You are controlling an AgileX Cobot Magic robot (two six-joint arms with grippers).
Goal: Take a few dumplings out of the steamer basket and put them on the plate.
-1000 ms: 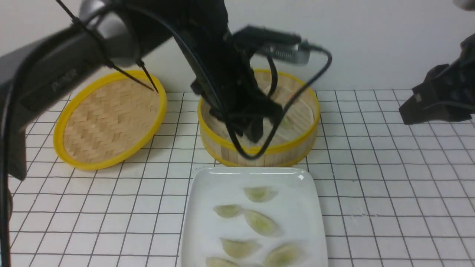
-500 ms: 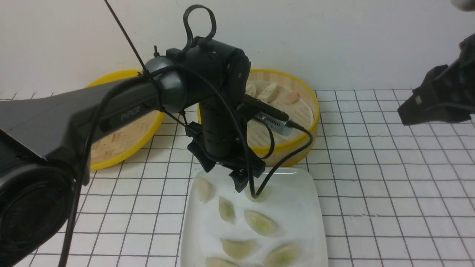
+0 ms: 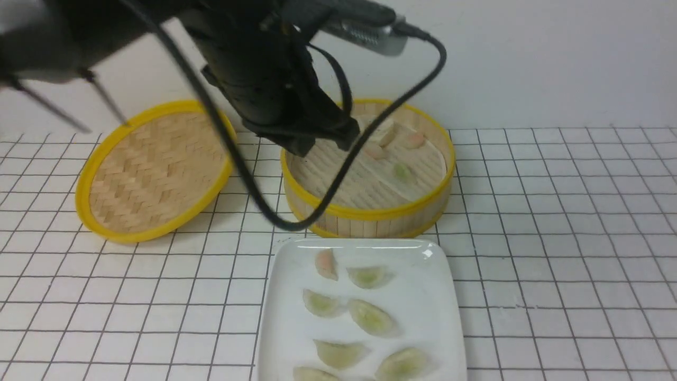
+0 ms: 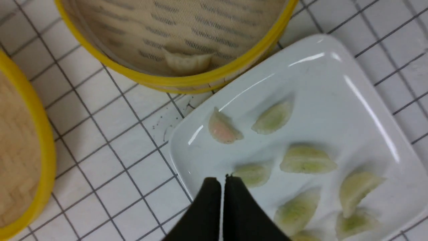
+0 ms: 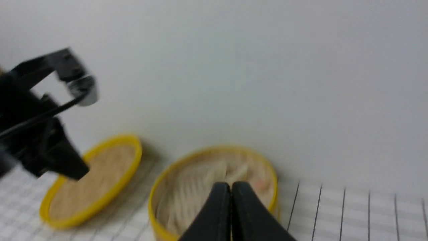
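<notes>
The steamer basket (image 3: pixel 439 190) stands behind the plate (image 3: pixel 439 296). It holds a few dumplings: a pinkish one (image 3: pixel 415 140), beige ones (image 3: pixel 389 136) and a green one (image 3: pixel 403 172). Several dumplings lie on the plate, a pinkish one (image 3: pixel 326 263) at its far end and green ones (image 3: pixel 372 317) nearer. My left gripper (image 3: pixel 317 142) is raised over the plate's left edge. In the left wrist view it (image 4: pixel 222 179) is shut and empty, with the plate (image 4: pixel 334 83) and the pinkish dumpling (image 4: pixel 222 129) below. My right gripper (image 5: pixel 230 184) is shut and empty, high up and pointing at the basket (image 5: pixel 160 187). It is outside the front view.
The flat woven yellow-rimmed lid (image 3: pixel 153 169) lies left of the basket on the white gridded tabletop (image 3: pixel 555 238). A black cable (image 3: pixel 338 196) loops down from my left arm in front of the basket's near wall. A white wall stands behind.
My left arm has risen higher and moved left, gripper empty. A pinkish dumpling now lies at the plate's far end. My right arm has left the front view.
</notes>
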